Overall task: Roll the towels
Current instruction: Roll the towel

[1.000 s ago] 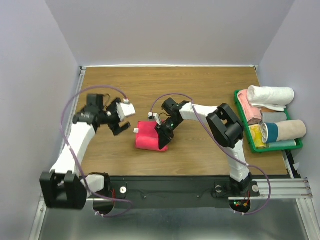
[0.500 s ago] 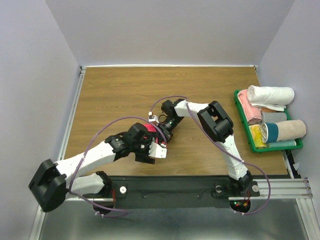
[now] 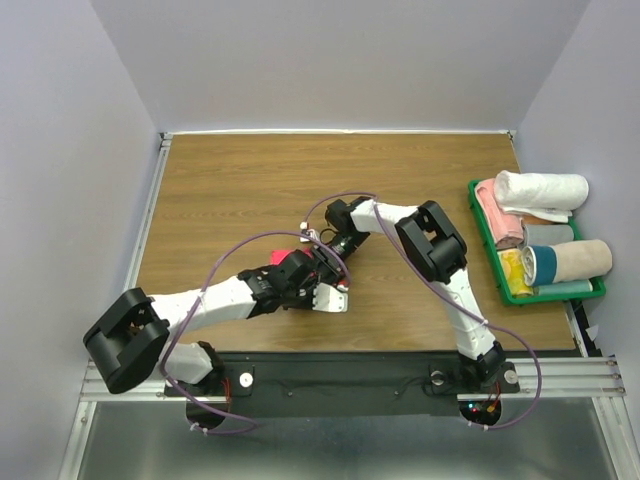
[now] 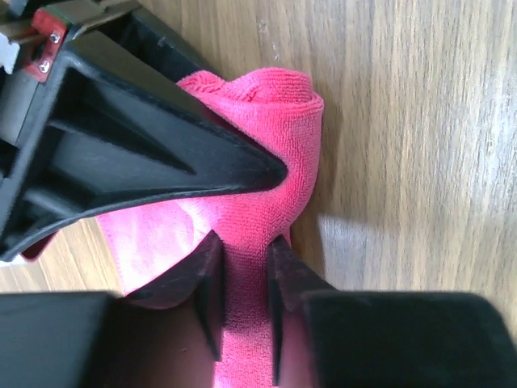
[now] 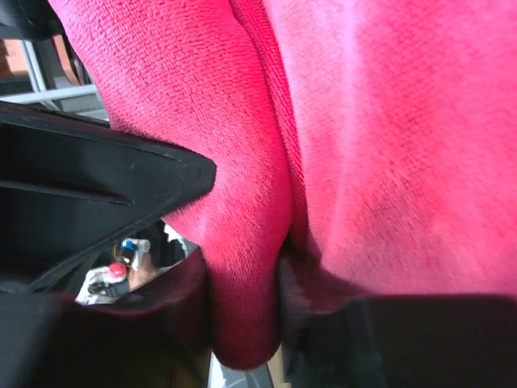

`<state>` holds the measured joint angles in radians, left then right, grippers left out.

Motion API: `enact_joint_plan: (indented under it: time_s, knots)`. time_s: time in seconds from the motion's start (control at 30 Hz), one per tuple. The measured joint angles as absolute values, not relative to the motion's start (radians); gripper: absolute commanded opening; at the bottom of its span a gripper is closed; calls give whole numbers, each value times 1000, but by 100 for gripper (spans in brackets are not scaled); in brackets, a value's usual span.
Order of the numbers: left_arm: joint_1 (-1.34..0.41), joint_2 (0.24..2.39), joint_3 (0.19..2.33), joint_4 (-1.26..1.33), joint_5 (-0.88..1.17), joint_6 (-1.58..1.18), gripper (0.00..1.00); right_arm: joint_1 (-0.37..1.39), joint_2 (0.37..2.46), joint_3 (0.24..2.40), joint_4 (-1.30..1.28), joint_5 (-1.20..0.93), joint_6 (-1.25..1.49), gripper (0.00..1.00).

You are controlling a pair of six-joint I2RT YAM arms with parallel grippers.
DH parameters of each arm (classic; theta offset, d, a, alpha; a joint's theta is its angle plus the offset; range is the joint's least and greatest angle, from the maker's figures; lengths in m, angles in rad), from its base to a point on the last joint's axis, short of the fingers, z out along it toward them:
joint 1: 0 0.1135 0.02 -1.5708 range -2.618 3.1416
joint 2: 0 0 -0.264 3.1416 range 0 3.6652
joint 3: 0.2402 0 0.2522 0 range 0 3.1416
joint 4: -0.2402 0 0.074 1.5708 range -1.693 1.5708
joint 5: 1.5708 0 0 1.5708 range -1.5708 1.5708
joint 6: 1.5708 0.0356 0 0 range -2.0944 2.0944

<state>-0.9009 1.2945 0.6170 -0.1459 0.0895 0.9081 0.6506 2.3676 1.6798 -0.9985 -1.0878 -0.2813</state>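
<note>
My left claw pinches a fold of the bright pinkish-red terry towel. My right claw grips another fold of it. The towel lies bunched on the wooden tabletop, near the middle of the near edge, between both claws, which are close together.

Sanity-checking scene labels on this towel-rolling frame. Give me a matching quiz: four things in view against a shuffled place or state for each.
Things:
1. red towel
2. green tray
3. white towel roll
4. left jaws

Place or state:
A. at the right edge of the table
B. lying on top of other rolls
C. mid-table, bunched into folds
D. shut on red cloth

Pairs: 1-C, 2-A, 3-B, 4-D
</note>
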Motion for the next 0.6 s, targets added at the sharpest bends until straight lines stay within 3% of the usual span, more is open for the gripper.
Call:
enact_joint_plan:
  time_s: [0.07, 0.2, 0.4, 0.6]
  knots:
    - [-902, 1284, 612, -146, 86, 893, 17, 646, 2368, 1678, -999, -1097, -273, 52]
    - [-902, 1262, 595, -154, 94, 858, 0, 625, 2368, 1662, -997, -1137, -249, 56]
    - [-855, 1261, 604, -173, 160, 835, 0, 592, 2363, 1634, -999, -1160, -220, 57]
    - [-686, 1370, 722, -284, 339, 840, 0, 544, 2312, 1601, -987, -1140, -204, 63]
